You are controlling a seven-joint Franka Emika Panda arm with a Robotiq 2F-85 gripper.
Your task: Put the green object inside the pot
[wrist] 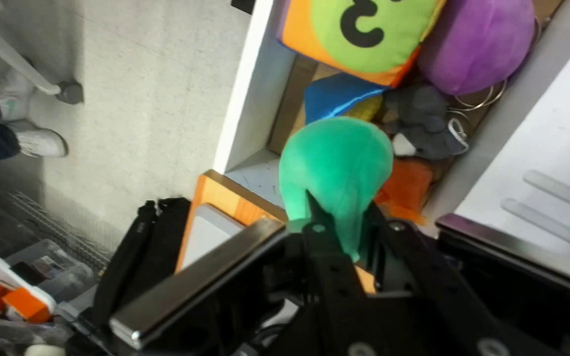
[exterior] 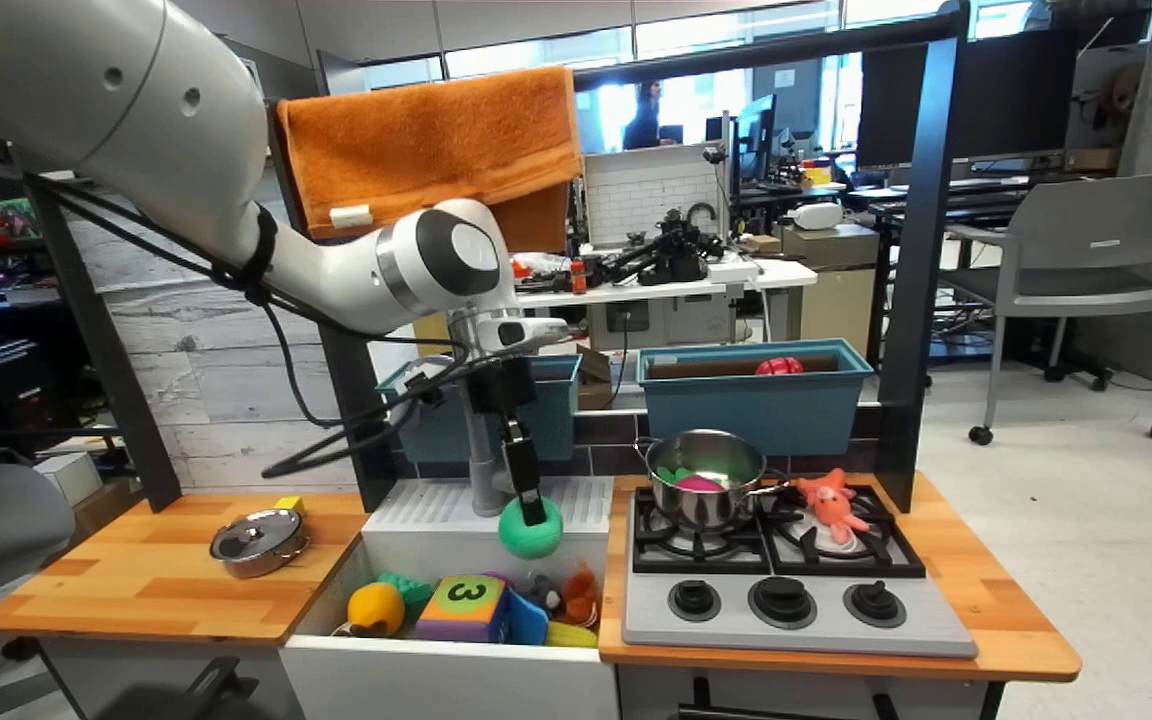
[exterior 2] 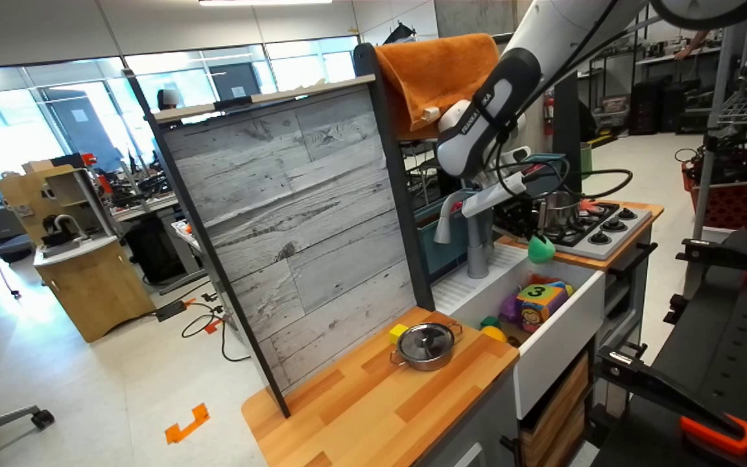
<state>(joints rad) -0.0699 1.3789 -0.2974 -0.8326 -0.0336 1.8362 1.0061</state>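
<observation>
The green object (exterior: 524, 542) is a rounded soft toy held between the fingers of my gripper (exterior: 533, 514). It hangs above the white sink box (exterior: 436, 665) of toys, left of the stove in this exterior view. It also shows in an exterior view (exterior 2: 541, 250) and large in the wrist view (wrist: 337, 155), where the gripper (wrist: 342, 201) pinches its narrowing end. The shiny silver pot (exterior: 708, 508) stands upright on the stove, to the right of the gripper. Green and pink things lie inside it. It also shows in an exterior view (exterior 2: 561, 215), partly behind the arm's cables.
A grey faucet (exterior: 481, 455) stands just behind the gripper. A pink-orange soft toy (exterior: 831, 500) lies on the burner right of the pot. A blue-green bin (exterior: 751, 412) hangs behind the stove. A lidded pan (exterior: 258, 542) sits on the left counter beside a yellow block (exterior: 290, 505).
</observation>
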